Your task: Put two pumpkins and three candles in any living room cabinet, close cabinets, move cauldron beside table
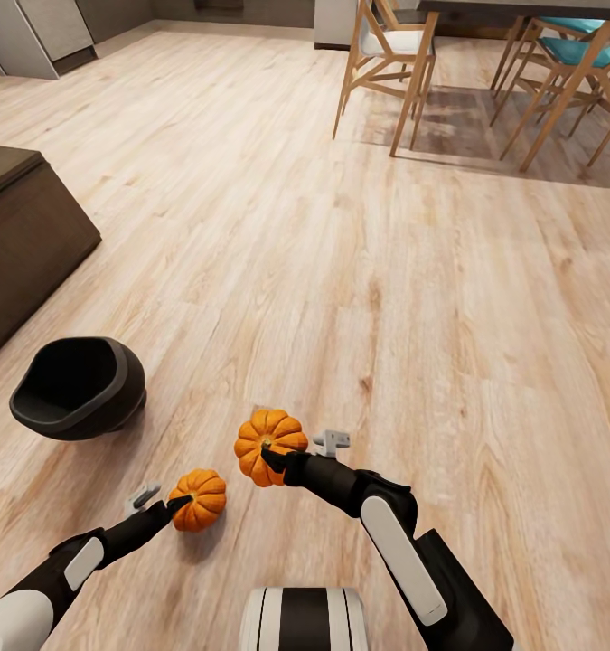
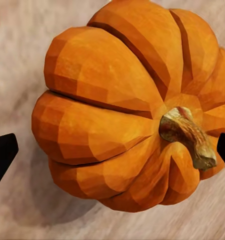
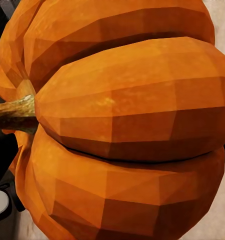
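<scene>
Head view: 1 pumpkin off floor, in right gripper; other still on floor. Left gripper open around smaller-looking pumpkin at lower left of centre; right gripper clamped on other pumpkin just right of it and higher. Cabinet at left edge — up and left of both grippers, left arm nearer. Cauldron on floor between left gripper and cabinet; likely obstacle. Left wrist view: pumpkin between dark fingertips, stem sideways.
</scene>
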Motion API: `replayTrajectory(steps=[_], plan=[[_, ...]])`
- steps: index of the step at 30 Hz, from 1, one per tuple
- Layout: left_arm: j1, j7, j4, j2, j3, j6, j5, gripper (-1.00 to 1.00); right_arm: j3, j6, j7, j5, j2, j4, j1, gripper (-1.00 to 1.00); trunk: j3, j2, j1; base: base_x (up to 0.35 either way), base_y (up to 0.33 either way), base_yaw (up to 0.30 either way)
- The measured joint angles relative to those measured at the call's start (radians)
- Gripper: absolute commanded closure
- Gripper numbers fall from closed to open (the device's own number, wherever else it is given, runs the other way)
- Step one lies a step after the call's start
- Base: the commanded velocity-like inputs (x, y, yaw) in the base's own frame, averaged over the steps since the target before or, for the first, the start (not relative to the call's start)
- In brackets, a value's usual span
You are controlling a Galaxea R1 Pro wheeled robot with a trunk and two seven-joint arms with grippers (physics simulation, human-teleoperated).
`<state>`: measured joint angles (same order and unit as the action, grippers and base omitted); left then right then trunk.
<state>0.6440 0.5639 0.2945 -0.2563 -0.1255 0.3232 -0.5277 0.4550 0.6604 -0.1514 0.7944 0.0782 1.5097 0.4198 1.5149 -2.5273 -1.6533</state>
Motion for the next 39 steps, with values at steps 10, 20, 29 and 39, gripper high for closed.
replayTrajectory(steps=[10, 20, 29, 39], plan=[[0.000, 0.001, 0.000, 0.000, 0.000, -0.001, -0.001, -1.00, -0.002, 0.000, 0.000, 0.000, 0.000, 0.000, 0.000, 1.00, 0.000, 0.000, 0.000, 0.003, 0.000, 0.000], [0.000, 0.001, 0.000, -0.001, 0.000, 0.000, -0.002, -1.00, -0.001, 0.000, 0.000, 0.000, 0.000, 0.000, 0.000, 1.00, 0.011, -0.001, -0.001, 0.000, 0.000, 0.000], [0.000, 0.003, 0.000, -0.003, -0.001, 0.000, -0.003, -1.00, 0.000, 0.000, 0.000, -0.001, 0.000, 0.000, 0.000, 1.00, 0.035, -0.002, -0.004, 0.000, 0.000, 0.000], [0.000, 0.025, 0.003, -0.003, 0.001, 0.008, -0.025, -1.00, 0.000, 0.000, -0.002, 0.000, 0.000, 0.000, 0.000, 1.00, 0.050, -0.003, -0.006, 0.000, 0.000, 0.000]])
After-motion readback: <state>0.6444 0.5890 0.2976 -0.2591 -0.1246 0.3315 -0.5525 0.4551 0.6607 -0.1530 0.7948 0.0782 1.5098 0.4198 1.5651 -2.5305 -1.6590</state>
